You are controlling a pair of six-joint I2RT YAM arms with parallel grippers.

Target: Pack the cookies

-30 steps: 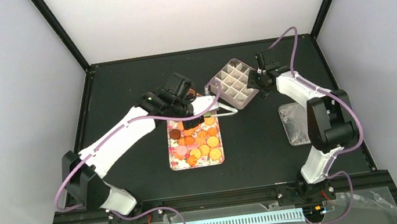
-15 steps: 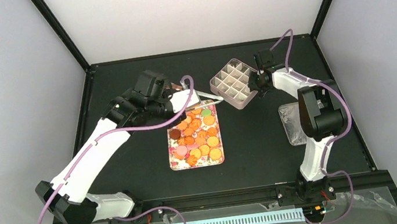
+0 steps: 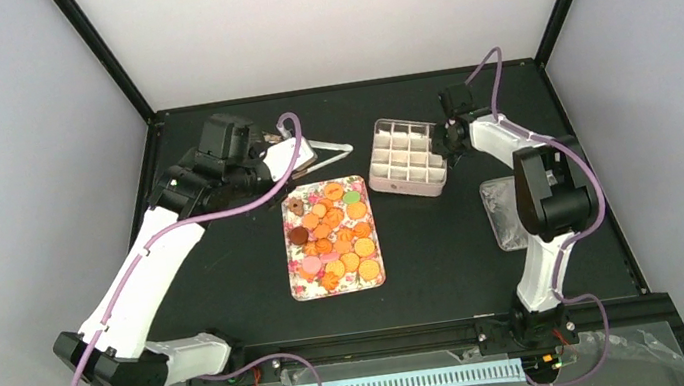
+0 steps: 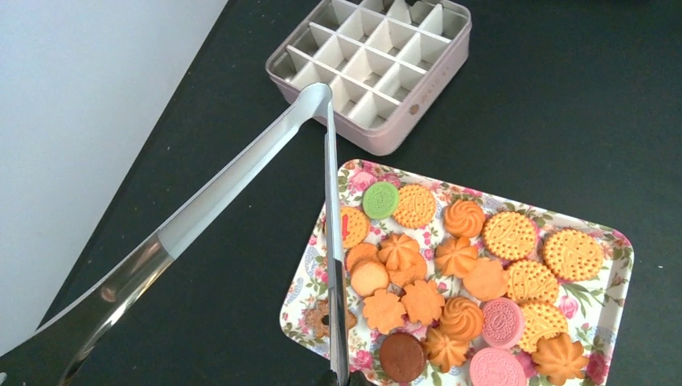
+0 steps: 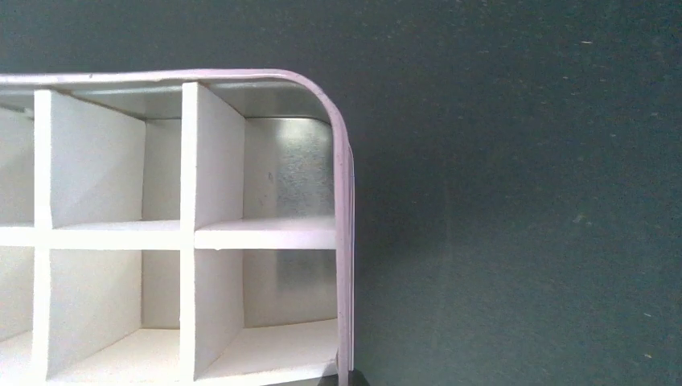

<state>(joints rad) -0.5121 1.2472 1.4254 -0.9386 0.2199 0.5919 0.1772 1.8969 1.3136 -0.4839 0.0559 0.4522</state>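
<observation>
The left tool (image 3: 285, 158) is gripping the metal tongs (image 4: 233, 177) by their near end. Its own fingers are not showing in the wrist view, so the hold is a judgement from the overhead view, where the tongs are jutting straight out of it. The two blades are meeting at their far end with nothing between them. That end is hanging just past the far short edge of the flowered tray (image 4: 358, 173) and pointing toward the divided box (image 4: 402, 137). The tongs' long axis is running crosswise, roughly along that edge, while the tray's long axis is running from near to far. The cookies (image 4: 454, 257) are lying crowded flat on the tray, below the tongs' end and back toward the robot's base. So the next pick is probably calling for the blades to part, swing round toward the near side and dip. The left arm is much the nearer to the cookies. The right tool (image 3: 453, 140) is sitting at the box's right-hand rim, well away from the tray, and whether it is pinching the wall or merely beside it I cannot tell. The box compartments in view are holding nothing. Box and tray are resting apart on the dark worktop (image 3: 447, 249).
</observation>
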